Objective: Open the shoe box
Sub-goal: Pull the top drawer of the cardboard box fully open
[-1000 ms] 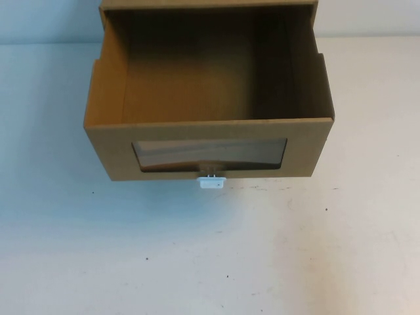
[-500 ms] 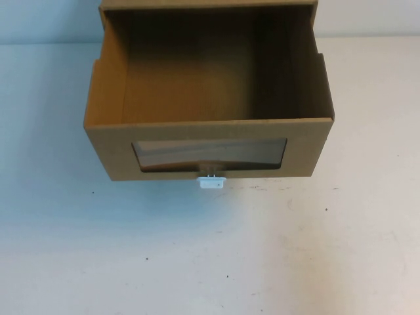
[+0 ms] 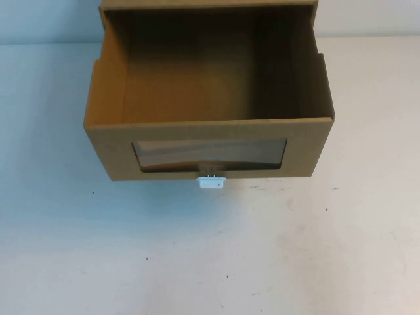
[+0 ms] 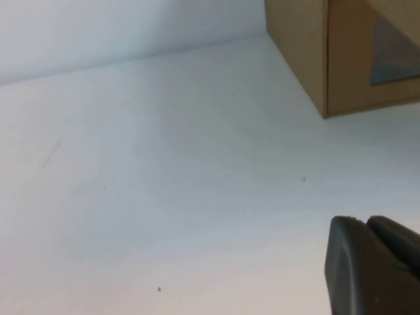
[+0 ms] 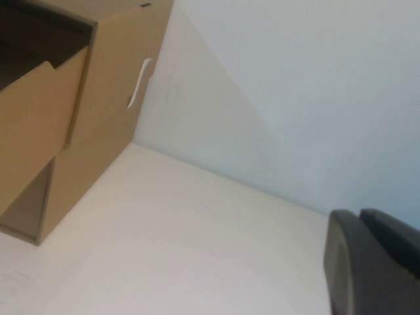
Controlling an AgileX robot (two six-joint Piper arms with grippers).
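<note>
The brown cardboard shoe box (image 3: pixel 111 151) sits at twelve o'clock on the white surface (image 3: pixel 262 262). Its windowed drawer stands drawn out and empty, with the small white pull tab (image 3: pixel 212 182) at its six o'clock. The opening looks done. The left tool (image 4: pixel 366 222) hangs off the box's left front corner and the right tool (image 5: pixel 359 213) off its right side, both closed on nothing. Next, I'd guess, they only need to stay clear.
</note>
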